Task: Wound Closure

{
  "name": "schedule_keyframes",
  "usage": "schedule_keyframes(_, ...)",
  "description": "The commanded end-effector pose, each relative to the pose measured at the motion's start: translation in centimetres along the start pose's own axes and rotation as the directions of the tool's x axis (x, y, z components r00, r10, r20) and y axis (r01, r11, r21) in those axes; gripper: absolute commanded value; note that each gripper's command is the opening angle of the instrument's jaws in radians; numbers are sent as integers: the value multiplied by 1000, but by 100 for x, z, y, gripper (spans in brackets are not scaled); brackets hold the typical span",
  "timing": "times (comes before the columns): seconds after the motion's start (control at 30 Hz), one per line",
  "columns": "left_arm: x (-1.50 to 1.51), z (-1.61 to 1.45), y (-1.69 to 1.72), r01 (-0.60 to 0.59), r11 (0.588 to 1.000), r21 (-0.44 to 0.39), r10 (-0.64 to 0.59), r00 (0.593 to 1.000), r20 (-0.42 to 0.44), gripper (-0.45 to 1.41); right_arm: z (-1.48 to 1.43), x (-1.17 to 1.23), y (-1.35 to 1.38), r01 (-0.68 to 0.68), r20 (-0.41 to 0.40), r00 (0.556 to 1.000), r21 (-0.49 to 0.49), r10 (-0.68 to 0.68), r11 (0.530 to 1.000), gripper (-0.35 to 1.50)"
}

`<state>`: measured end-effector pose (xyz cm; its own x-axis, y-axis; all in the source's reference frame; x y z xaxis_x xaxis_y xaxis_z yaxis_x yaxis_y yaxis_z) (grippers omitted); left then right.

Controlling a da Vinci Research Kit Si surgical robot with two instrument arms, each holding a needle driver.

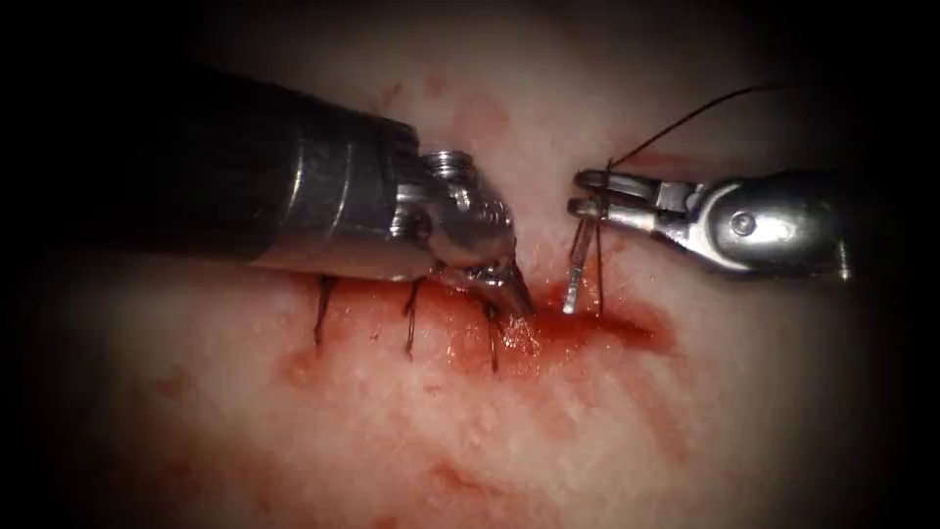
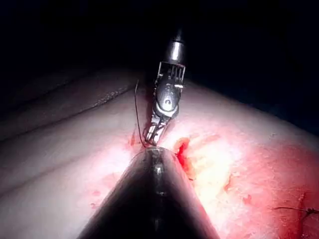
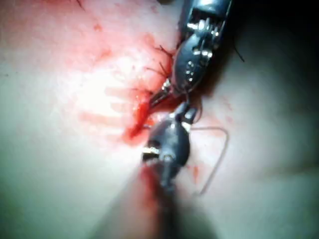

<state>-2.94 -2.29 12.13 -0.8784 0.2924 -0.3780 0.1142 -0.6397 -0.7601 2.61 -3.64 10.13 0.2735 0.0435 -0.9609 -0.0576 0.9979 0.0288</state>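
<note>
right tool point(image 1: 587, 194): jaws clenched on the needle point(image 1: 576, 279), gripped near its upper end; needle hangs straight down from the jaws, lower tip at the red fluid point(image 1: 597, 328) in the cut point(image 1: 548, 328). Can't tell if the tip is actually in the tissue point(image 1: 490, 441) or just touching it.
left tool point(image 1: 514, 294): tip pressed down at the cut edge, just left of the needle; jaws look shut, but whether they pinch tissue or hold nothing — cannot tell.
thread point(image 1: 685, 120): runs up and away from right jaws, a second strand drops beside the needle to the cut.
stitches point(image 1: 411, 318): three dark stitches across the cut, under the left tool shaft, left of its jaws.
step (judgement): needle set for a new bite at the unclosed end, right of the last stitch; left tool seems to steady the edge.
next move needs (judgement): a wrist roll following the needle's curve, with the cut edge kept from slipping.
view differences: right wrist view shows a pale thread loop point(image 3: 219, 149) on the tissue beside right tool point(image 3: 184, 112), and left tool point(image 3: 192, 64) facing it. Left wrist view looks along the left shaft at right tool point(image 2: 154, 134) head-on, thread point(image 2: 137, 114) beside it.
</note>
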Motion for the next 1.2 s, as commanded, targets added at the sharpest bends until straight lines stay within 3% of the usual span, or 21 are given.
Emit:
schedule_keyframes(0.03, 3, 5, -4, -1, 1000, 0, 1, 1000, 0, -45, 9, 0, -4, 3, -8, 1000, 13, -3, 1000, -35)
schedule_keyframes(0.33, 6, -3, -5, -9, 1000, 22, 9, 1000, -10, -45, 14, 7, -10, 15, -19, 1000, 46, -14, 999, -35)
schedule_keyframes(0.4, 9, -11, -4, -8, 998, 61, 9, 1000, -22, -45, 12, 9, -8, -29, -29, 999, 56, 31, 998, -35)
schedule_keyframes(0.43, 10, -14, -3, -6, 996, 92, 9, 1000, -28, -37, 12, 11, -7, -48, -43, 998, 57, 50, 997, -35)
schedule_keyframes(0.47, 13, -19, -2, 2, 983, 181, -1, 1000, -5, -15, 11, 14, -6, -61, -46, 997, 66, 64, 996, -35)
schedule_keyframes(0.53, 17, -26, 4, 12, 967, 253, -19, 999, 27, -3, 8, 19, -3, -75, -48, 996, 74, 79, 994, -35)
schedule_keyframes(0.7, 27, -34, 38, 7, 945, 326, -28, 998, 59, -5, 8, 21, -3, -92, -49, 994, 81, 96, 992, -35)
schedule_keyframes(0.8, 34, -24, 64, -12, 942, 336, -11, 998, 67, -15, 9, 18, -2, -108, -47, 993, 84, 112, 991, -35)
schedule_keyframes(0.97, 40, 6, 120, -51, 965, 259, 32, 997, 76, -32, 10, 13, 0, -139, -42, 989, 87, 143, 986, -35)
schedule_keyframes(1.1, 38, 34, 141, -67, 973, 220, 51, 996, 75, -42, 12, 11, -2, -170, -39, 984, 96, 174, 981, -35)
schedule_keyframes(1.2, 36, 53, 139, -75, 975, 207, 59, 995, 83, -42, 12, 11, -2, -199, -32, 979, 99, 203, 975, -35)
